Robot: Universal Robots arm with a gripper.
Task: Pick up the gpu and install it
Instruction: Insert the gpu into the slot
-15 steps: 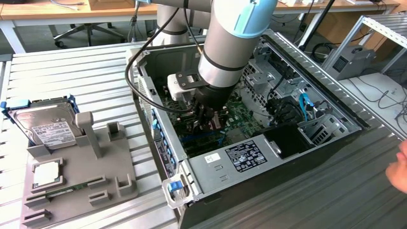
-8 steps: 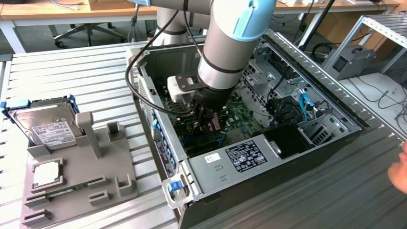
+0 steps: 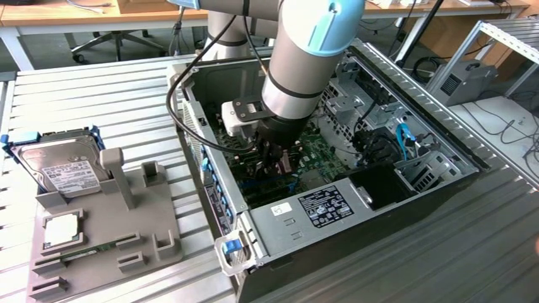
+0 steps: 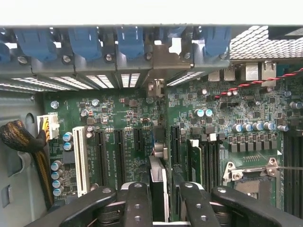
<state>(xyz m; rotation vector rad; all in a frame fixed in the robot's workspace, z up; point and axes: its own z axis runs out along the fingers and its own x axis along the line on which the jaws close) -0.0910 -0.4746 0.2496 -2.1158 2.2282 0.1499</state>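
Grey-silver robot arm [image 3: 291, 69] reaches down into an open desktop computer case [image 3: 337, 208] that lies on its side on a ribbed metal worktop [image 3: 101, 95]. At the arm's tip, the black gripper [image 3: 274, 165] is closed on the gpu [image 3: 284, 163], a thin card held upright on edge just above the green motherboard [image 3: 324, 154], near the middle of the case.

From the wrist view, the gripper [image 4: 158, 201] has its black fingers [image 4: 137, 203] pressed against both faces of the gpu [image 4: 157, 189]. The card's narrow edge runs away from the camera toward the case's rear wall, where a row of blue slot clips [image 4: 130, 42] sits above silver slot covers. The gpu sits over the motherboard [image 4: 128, 118], among its long black expansion slots [image 4: 101, 156]; whether it has entered a slot cannot be told. A white slot [image 4: 78, 158] lies further to the side.

Toward the exterior view's left edge of the worktop stands a grey holder [image 3: 105, 240]. A silver hard drive [image 3: 63, 165] with a white label leans in it, and a processor chip [image 3: 62, 228] lies in a recess of the holder nearby.
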